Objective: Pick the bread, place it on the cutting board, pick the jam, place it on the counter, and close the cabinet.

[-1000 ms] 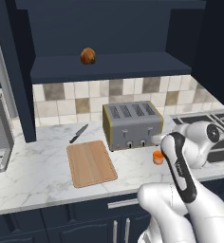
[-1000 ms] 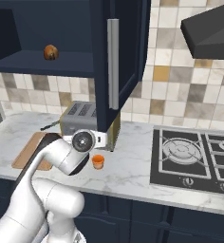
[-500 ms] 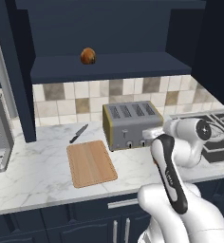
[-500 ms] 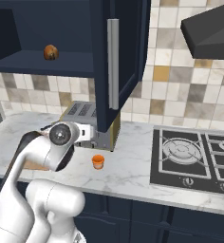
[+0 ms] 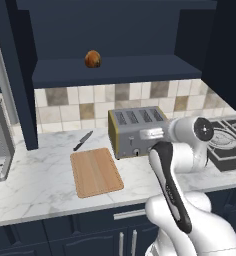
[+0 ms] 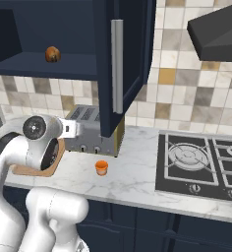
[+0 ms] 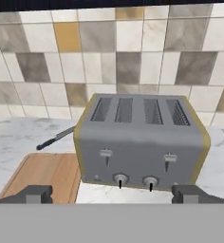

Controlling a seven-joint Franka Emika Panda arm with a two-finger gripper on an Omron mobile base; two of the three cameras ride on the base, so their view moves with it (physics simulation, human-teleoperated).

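Reaching for the bread (image 5: 93,59) is judged the step in hand, since the roll sits on the open cabinet's (image 6: 125,59) shelf and the cutting board (image 5: 95,171) lies bare on the counter (image 5: 40,175). The gripper (image 7: 111,193) points level at the toaster (image 7: 141,140), well below the shelf; its fingertips (image 7: 34,193) stand wide apart at the bottom of the hand view with nothing between them. The jam (image 6: 101,167) already stands on the marble in front of the toaster. A knife (image 5: 83,140) lies just behind the board. To do this step well, the hand should rise clear of the toaster top, approach the roll from the front with jaws spread wider than its crust, and centre on it before closing, keeping clear of the open door's edge and bar handle (image 6: 117,66).
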